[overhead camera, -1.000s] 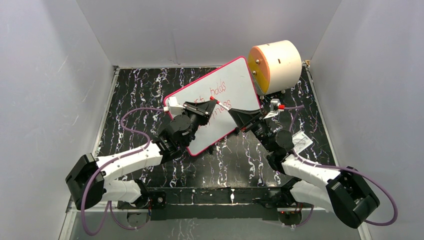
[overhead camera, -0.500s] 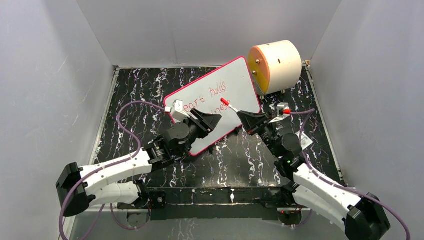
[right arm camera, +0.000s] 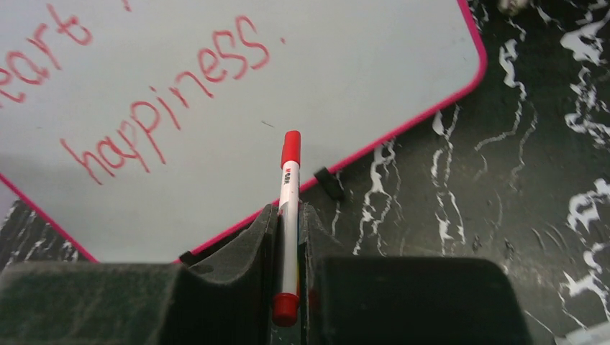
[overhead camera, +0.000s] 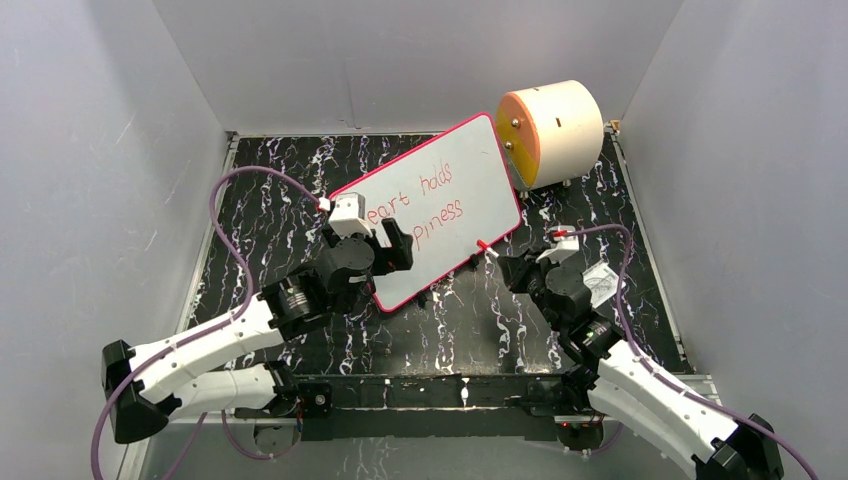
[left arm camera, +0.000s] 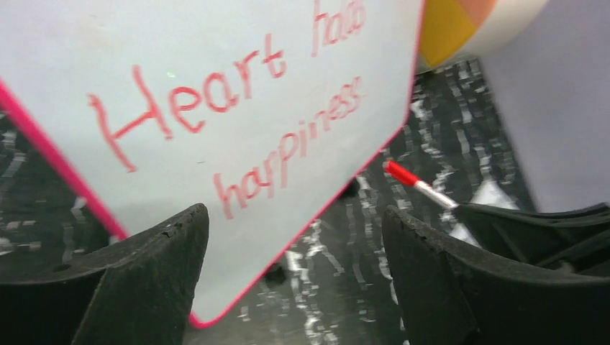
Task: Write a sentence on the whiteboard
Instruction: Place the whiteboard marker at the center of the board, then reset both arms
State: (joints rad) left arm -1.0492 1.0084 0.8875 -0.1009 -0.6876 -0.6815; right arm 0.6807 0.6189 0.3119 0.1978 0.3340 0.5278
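Beside the whiteboard, left gripper agape, our right gripper clamps the marker, whose dipping tip is capped.

Red handwritten sentence "Heart holds happiness." on the whiteboard; small print on the marker illegible.

Cream cylinder with orange face at back right, black veined table, perhaps a small clear wrapper
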